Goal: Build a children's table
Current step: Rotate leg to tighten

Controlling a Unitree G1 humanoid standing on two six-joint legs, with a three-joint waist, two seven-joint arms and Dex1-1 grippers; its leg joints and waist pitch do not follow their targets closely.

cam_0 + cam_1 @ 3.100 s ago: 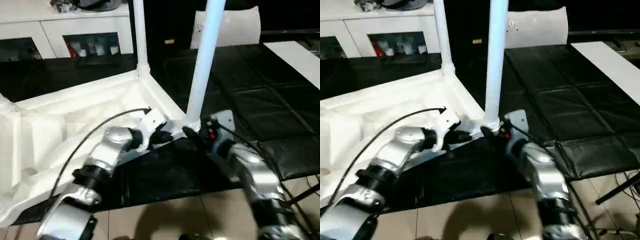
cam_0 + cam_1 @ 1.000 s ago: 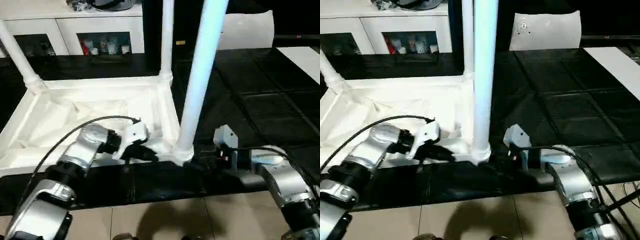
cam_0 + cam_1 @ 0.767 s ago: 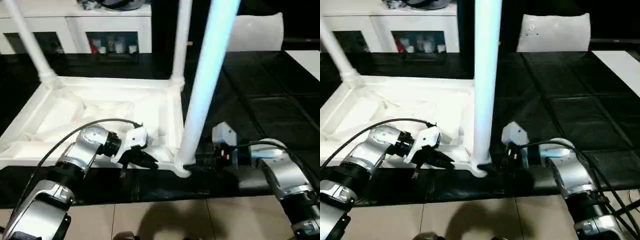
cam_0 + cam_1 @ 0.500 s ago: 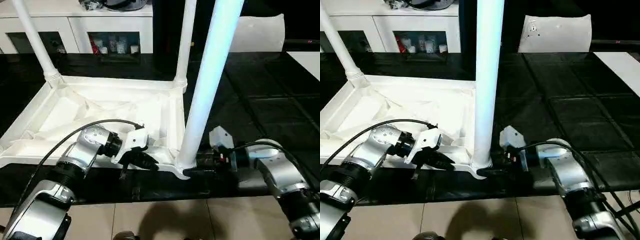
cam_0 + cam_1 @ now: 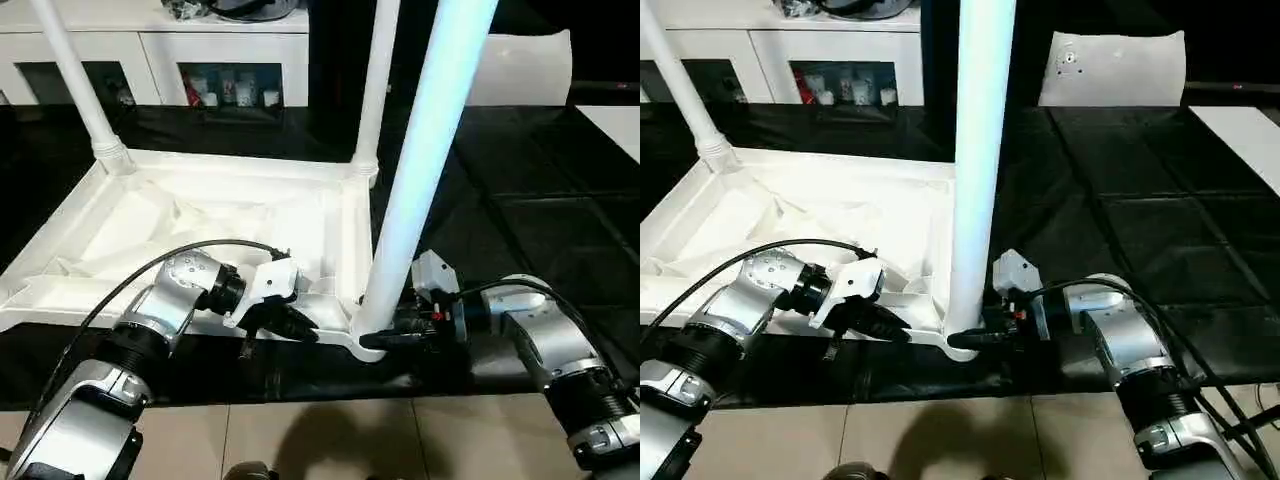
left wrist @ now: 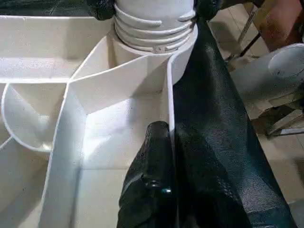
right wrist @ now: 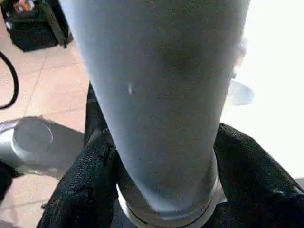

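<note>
Three legs are standing upright in the corner sockets of the upturned white table top (image 5: 210,215), which is lying ribbed side up on black mats (image 5: 520,200). At the nearest corner, the tall leg (image 5: 425,160) is rising from its socket beside the top's near rim. The right claw (image 5: 385,338) is reaching in at the foot of that leg, its black fingers (image 7: 80,190) sitting on either side of the base; whether they are pressing on it I cannot tell. The left claw (image 5: 300,328) is closed tight on the thin side wall (image 6: 169,114) of the top, just beside the same corner. Behind, a white cabinet (image 5: 170,55) with glass doors is standing.
</note>
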